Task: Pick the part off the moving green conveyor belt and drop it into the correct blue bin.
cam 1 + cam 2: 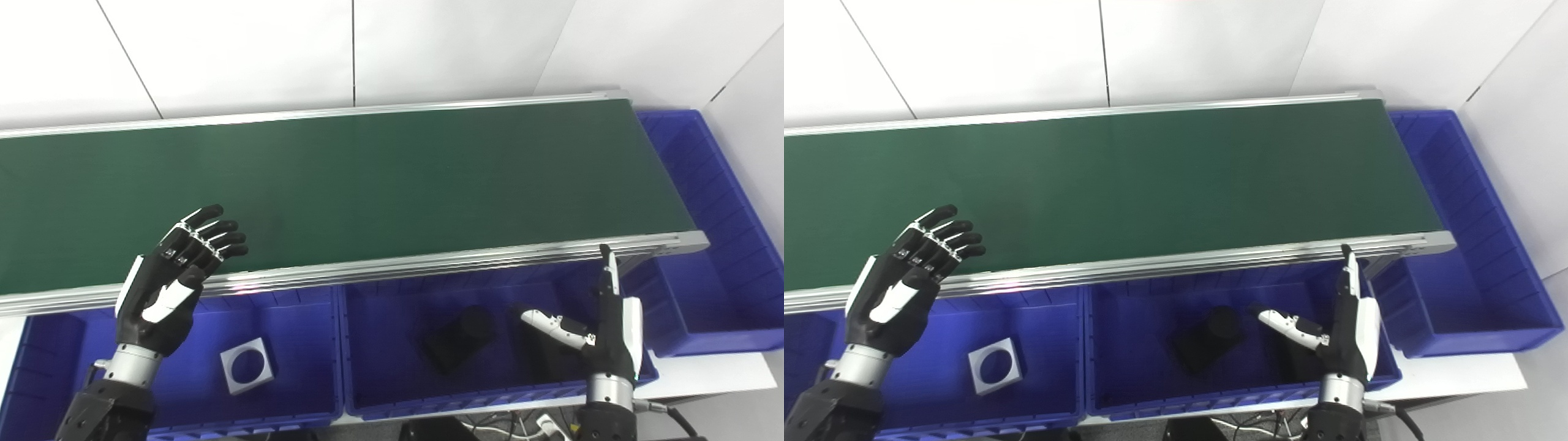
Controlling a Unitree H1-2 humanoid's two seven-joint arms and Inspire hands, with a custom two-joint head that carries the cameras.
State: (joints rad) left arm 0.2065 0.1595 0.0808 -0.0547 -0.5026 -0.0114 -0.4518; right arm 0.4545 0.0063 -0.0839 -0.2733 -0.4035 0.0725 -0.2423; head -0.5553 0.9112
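My left hand (165, 288) and right hand (603, 331) hang spread, empty; the green conveyor belt (367, 184) shows no part, so I risk grabbing late.

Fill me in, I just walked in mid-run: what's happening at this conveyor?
Nothing is being held. The green belt shows no part. The left hand waits open at its near edge; the right hand is open over the middle blue bin, which holds a black part. A white square piece with a round hole lies in the left bin.
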